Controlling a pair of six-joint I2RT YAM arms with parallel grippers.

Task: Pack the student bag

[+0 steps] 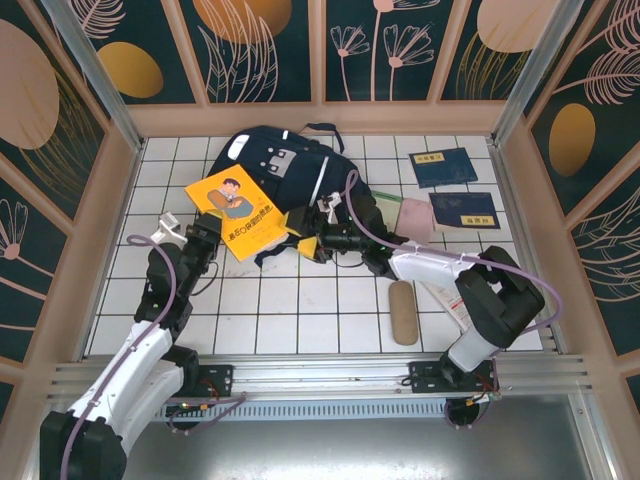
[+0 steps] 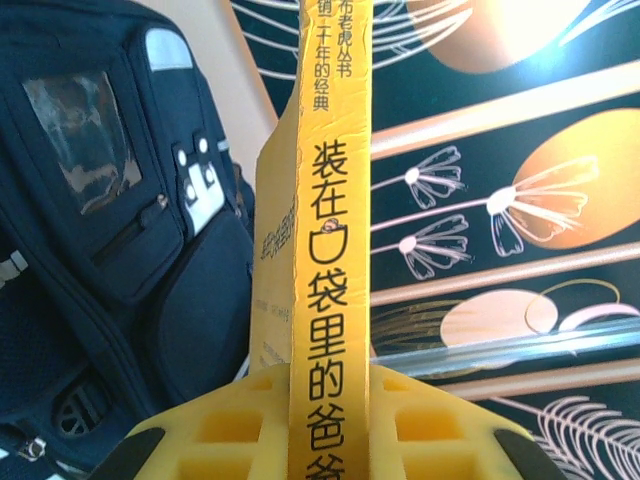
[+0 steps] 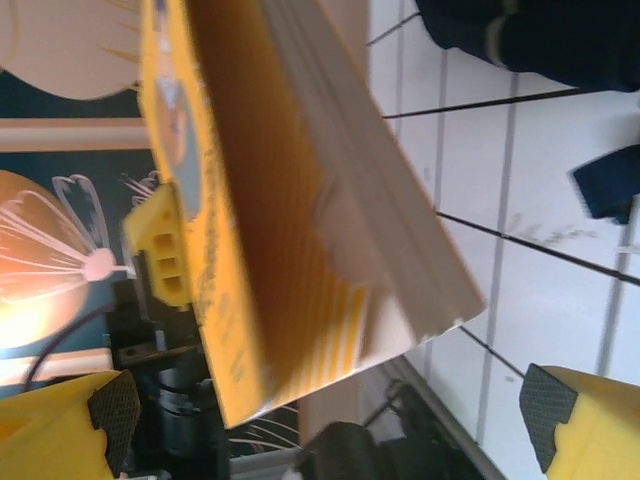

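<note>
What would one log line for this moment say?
left tool: shut on yellow book | right tool: open, facing book | student bag: next to book

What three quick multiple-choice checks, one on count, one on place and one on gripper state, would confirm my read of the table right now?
1. How many navy booklets lie to the right of the student bag? A) one B) two C) four
2. Where is the tan pouch? A) on top of the bag B) inside a gripper C) on the tiles beside the right arm
3. The right gripper is: A) open B) shut on a booklet C) shut on a strap

Key: 1 B, two dark covers lie one behind the other on the tiles. 2 C, the pouch lies flat on bare tiles, untouched. 3 A, its pads stand wide apart by the yellow book, whose spine the left gripper clamps.
</note>
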